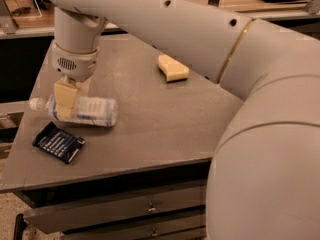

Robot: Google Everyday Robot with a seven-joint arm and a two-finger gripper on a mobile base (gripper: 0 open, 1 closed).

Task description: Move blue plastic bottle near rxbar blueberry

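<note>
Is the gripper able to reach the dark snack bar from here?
Probably yes: the gripper, holding the bottle, is close beside the snack bar, with only bare table between them.

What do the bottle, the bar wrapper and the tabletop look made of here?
The blue plastic bottle: thin clear plastic, glossy, see-through, white cap. The rxbar blueberry: likely printed film wrapper, dark navy, flat. The table: matte grey, speckled, perhaps laminate; unclear. The gripper, clamped across the bottle near its neck, has matte tan fingers, probably plastic or rubber.
</note>
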